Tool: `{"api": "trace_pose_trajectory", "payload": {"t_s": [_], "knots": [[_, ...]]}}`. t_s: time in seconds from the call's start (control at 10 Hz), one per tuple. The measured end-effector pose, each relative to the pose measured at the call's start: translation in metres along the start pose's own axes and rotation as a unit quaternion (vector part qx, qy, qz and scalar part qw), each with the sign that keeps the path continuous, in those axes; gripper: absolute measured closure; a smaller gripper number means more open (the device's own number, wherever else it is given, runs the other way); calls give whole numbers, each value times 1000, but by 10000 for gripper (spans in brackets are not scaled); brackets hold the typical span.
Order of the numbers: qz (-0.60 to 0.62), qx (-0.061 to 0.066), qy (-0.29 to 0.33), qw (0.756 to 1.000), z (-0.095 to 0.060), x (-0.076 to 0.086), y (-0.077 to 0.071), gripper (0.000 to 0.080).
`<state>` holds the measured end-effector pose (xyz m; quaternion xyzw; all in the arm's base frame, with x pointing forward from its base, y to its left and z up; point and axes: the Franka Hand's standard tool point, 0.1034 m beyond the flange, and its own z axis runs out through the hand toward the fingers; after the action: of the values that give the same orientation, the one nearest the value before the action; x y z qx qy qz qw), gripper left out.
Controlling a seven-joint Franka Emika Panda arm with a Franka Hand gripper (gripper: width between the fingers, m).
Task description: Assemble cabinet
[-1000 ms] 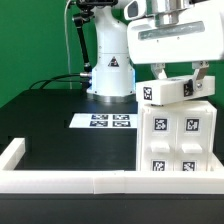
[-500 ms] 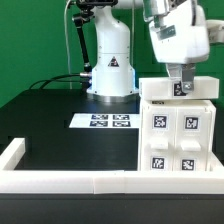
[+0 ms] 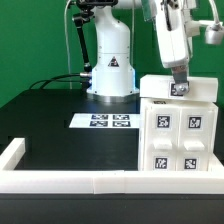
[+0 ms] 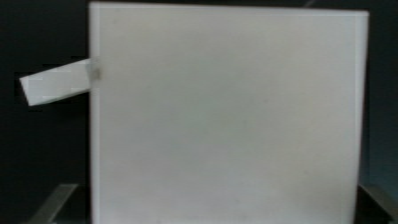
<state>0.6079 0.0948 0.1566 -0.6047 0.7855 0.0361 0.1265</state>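
Observation:
The cabinet body (image 3: 178,135) is a white box with several black-and-white tags on its front. It stands upright at the exterior view's right, against the low frame. A white top piece (image 3: 205,90) with one tag lies level on it. My gripper (image 3: 178,82) comes down from above and is shut on this top piece, fingers on its two sides. In the wrist view the top piece (image 4: 222,110) fills most of the picture, with my gripper (image 4: 222,200) straddling it and a finger (image 4: 63,200) dim at the edge.
The marker board (image 3: 110,121) lies flat on the black table behind the cabinet. A low white border frame (image 3: 60,180) runs along the front and left. The arm's white base (image 3: 110,65) stands at the back. A small white flap (image 4: 63,85) shows beside the top piece.
My gripper has turned about an eighth of a turn over the cabinet. The top piece, turned at an angle a second ago, now lies straight with its tag facing front.

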Motion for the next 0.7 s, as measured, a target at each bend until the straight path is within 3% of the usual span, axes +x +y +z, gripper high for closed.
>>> {"api": "trace_pose_trajectory", "payload": {"t_s": [0.1, 0.2, 0.3, 0.5, 0.7], "knots": [[-18, 1, -2, 1000, -8, -3, 0, 152], [-27, 5, -5, 1000, -16, -6, 0, 29], [-30, 8, -10, 999, -23, -8, 2, 6], [-31, 14, -16, 999, -34, -11, 4, 2], [-53, 12, -15, 998, -31, -11, 5, 2]]}}
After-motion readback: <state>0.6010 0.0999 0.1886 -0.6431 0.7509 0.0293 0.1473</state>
